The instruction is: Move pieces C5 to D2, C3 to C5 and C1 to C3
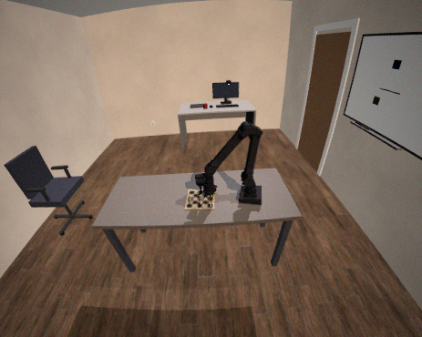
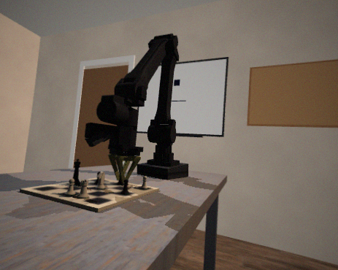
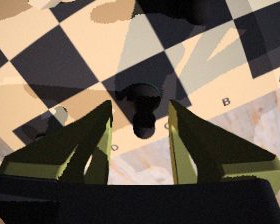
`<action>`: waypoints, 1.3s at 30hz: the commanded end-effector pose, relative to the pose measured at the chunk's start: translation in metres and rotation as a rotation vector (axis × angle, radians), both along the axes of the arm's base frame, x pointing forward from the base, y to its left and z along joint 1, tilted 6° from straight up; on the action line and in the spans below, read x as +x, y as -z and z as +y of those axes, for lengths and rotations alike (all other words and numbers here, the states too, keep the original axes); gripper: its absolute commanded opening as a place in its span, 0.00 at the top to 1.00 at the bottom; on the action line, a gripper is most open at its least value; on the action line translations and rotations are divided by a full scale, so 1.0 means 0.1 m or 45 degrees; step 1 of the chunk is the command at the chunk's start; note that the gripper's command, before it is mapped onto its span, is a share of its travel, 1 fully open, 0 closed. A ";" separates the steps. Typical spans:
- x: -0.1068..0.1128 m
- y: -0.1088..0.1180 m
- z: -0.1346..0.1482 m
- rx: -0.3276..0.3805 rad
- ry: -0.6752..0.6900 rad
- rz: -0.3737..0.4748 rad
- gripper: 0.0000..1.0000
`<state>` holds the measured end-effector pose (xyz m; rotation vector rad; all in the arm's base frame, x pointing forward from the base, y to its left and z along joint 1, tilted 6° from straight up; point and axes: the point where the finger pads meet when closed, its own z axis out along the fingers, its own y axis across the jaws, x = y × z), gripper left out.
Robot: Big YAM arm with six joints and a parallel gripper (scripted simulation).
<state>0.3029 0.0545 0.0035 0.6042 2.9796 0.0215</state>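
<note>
The chessboard [image 1: 200, 200] lies on the grey table, in front of the arm's base. In the wrist view a black pawn [image 3: 143, 106] stands upright on a dark square in the board's edge row, just left of the edge letter C. My gripper [image 3: 140, 109] is low over it, partly open, with one olive finger on each side of the pawn and a gap on both sides. In the exterior view the fingers [image 2: 124, 168] reach down around this pawn [image 2: 125, 187].
Other pieces stand around: a black king [image 2: 77, 171] at the board's far left, white pieces [image 2: 84, 189] near the front edge, a white pawn [image 2: 144, 182] at the right.
</note>
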 end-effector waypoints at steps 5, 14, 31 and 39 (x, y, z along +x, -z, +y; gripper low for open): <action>0.07 -0.02 -0.02 -0.002 0.013 -0.018 0.68; 0.07 -0.02 -0.02 -0.002 0.013 -0.018 0.68; 0.07 -0.02 -0.02 -0.002 0.013 -0.018 1.00; 0.07 -0.02 -0.02 -0.002 0.013 -0.018 1.00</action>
